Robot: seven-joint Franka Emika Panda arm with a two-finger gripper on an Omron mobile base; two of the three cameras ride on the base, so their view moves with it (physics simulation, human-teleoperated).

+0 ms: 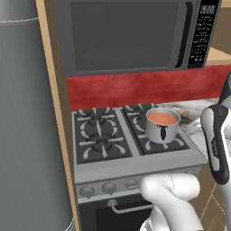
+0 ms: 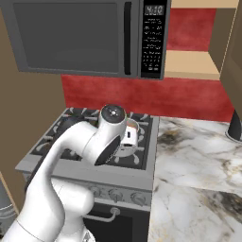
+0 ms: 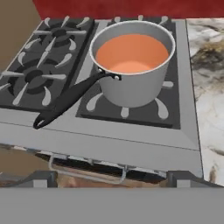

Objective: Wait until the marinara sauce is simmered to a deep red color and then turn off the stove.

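- Kitchen alcove: red backsplash (image 1: 135, 88) behind a silver stove (image 1: 135, 164), dark microwave (image 1: 126, 36) hung above it, tan cabinet side (image 1: 54, 113) on the left, grey appliance (image 1: 22, 135) beyond that
- Marble counter (image 2: 198, 165) runs right from the stove's edge; it lies bare near the range, a dark object (image 2: 235, 126) stands at its far right
- Steel saucepan (image 3: 133, 65) sits on the front right burner, well inside the grate edges; left burners (image 3: 43, 57) uncovered
- Marinara sauce (image 3: 131, 53) fills the pan, pale orange-red, smooth surface
- Black pan handle (image 3: 70, 99) angles out toward the stove's front edge, over the gap between the grates
- Gripper (image 3: 109, 180) held back and above the front of the stove, apart from pan and knobs; finger tips (image 3: 38, 179) low at the bottom of the hand view, spread wide, holding nothing
- Knob row (image 1: 108, 188) and oven handle (image 1: 128, 208) below the front edge; the white arm covers the right-hand knobs in the left base view
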